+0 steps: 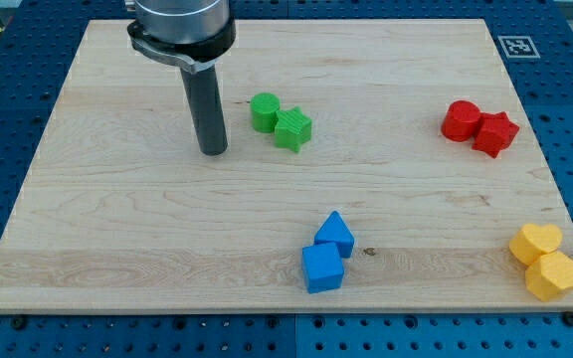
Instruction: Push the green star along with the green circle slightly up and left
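The green circle (pixel 264 111) and the green star (pixel 292 129) sit touching each other near the board's upper middle, the star to the lower right of the circle. My tip (pixel 213 151) rests on the board to the left of the green circle, a short gap away and slightly lower in the view. It touches no block.
A red circle (pixel 460 120) and a red star (pixel 494 133) sit together at the right. A blue triangle and a blue cube (pixel 322 268) sit at the bottom middle. A yellow heart (pixel 535 243) and a yellow hexagon (pixel 552 275) sit at the bottom right corner.
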Controlling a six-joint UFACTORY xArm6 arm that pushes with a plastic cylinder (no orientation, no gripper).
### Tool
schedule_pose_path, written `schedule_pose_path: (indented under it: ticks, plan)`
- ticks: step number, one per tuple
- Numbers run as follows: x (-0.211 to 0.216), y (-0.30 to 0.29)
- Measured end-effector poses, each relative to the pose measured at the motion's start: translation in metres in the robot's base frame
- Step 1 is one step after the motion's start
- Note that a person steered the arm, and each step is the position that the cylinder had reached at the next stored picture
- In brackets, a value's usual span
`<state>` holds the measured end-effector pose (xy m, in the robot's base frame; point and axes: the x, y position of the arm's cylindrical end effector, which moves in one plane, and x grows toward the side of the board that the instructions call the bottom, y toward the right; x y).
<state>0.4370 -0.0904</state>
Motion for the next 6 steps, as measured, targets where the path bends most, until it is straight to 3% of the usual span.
schedule_pose_path:
  ticks: [1,6]
  plan:
    - [0.015,0.04]
    - [0.022,0.104]
